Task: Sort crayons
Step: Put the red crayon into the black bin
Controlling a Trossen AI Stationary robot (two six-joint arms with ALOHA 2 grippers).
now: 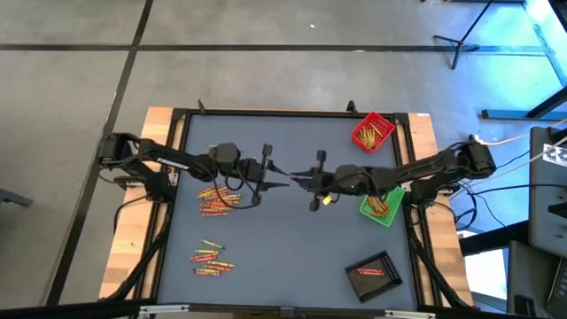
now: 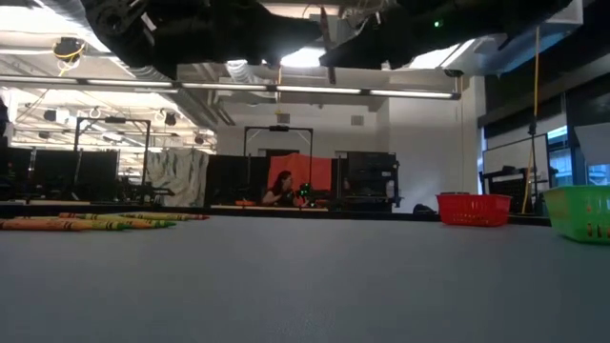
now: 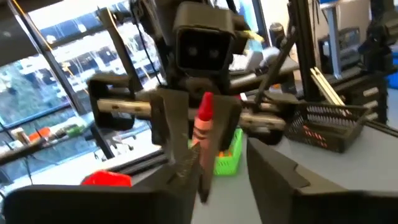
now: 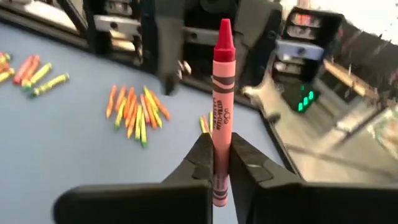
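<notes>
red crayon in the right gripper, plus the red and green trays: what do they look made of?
Red crayon, shut in the right gripper: likely wax with a matte paper wrapper, going by the printed label bands and the bare, slightly shiny pointed tip.
Red tray and green tray: probably moulded plastic, given the uniform bright colour and slotted basket-like walls. Finish hard to judge.

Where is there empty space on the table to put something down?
Bare mat lies between the lower crayon pile and the black tray, and between the upper crayon pile and the red tray. The middle is crowded where the left gripper meets the right gripper.
</notes>
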